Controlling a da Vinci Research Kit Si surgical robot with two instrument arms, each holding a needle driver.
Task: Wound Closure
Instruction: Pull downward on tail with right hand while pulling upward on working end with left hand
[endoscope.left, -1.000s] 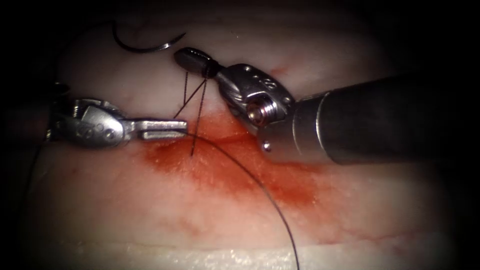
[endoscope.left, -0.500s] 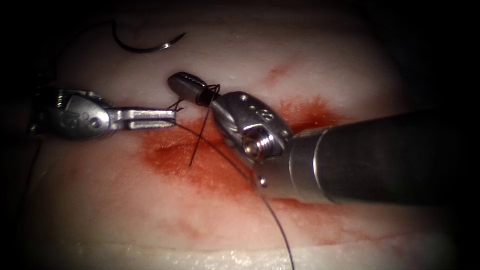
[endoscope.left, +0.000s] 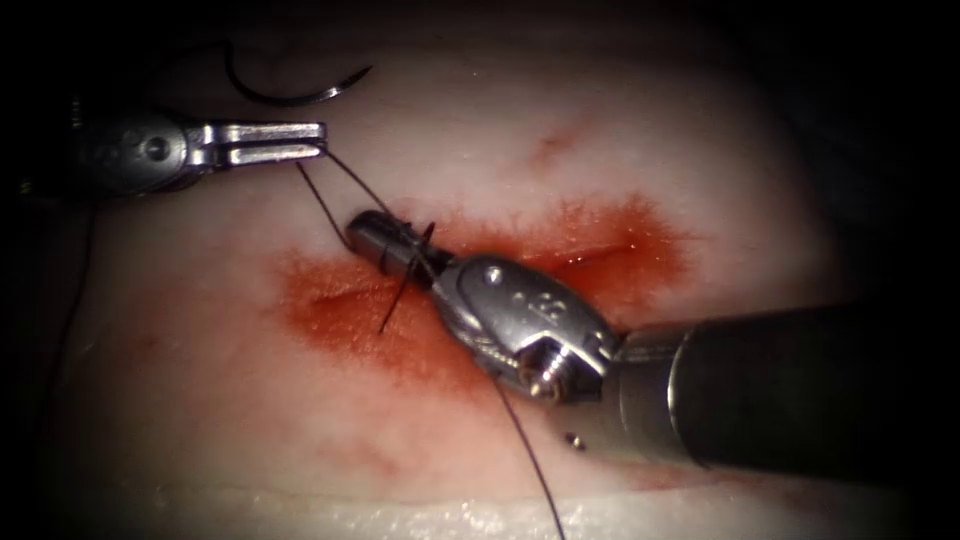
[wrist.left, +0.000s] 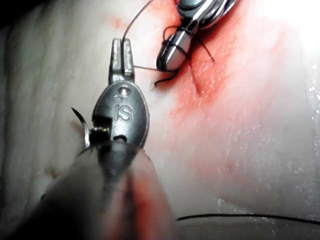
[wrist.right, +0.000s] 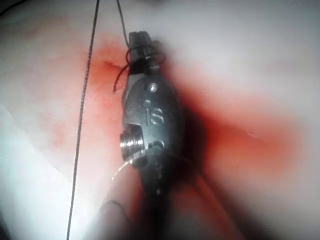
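The curved needle (endoscope.left: 290, 98) lies free on the tissue (endoscope.left: 200, 400) beyond the cut, held by neither tool. My left tool (endoscope.left: 318, 142) is just below it, left of the red patch, shut on the thread (endoscope.left: 345, 172) at its tip. That strand runs taut down to my right tool (endoscope.left: 358, 228), which lies over the cut (endoscope.left: 610, 248). The right tool is shut, with thread wrapped around its jaws, and a short tail (endoscope.left: 395, 300) slants down onto the tissue. The left wrist view has my left tool (wrist.left: 122, 45) gripping the strand beside the wrapped right tool (wrist.left: 167, 57). The right wrist view shows my right tool (wrist.right: 140, 36).
Red fluid (endoscope.left: 330, 310) stains the tissue around the cut. A long strand of thread (endoscope.left: 530, 465) trails from under the right tool to the near edge of the tissue. Another strand (endoscope.left: 75, 290) runs down the far left side.
My left tool has moved up and left, drawing its strand taut. My right tool has moved down onto the cut with the thread wraps still around its jaws.
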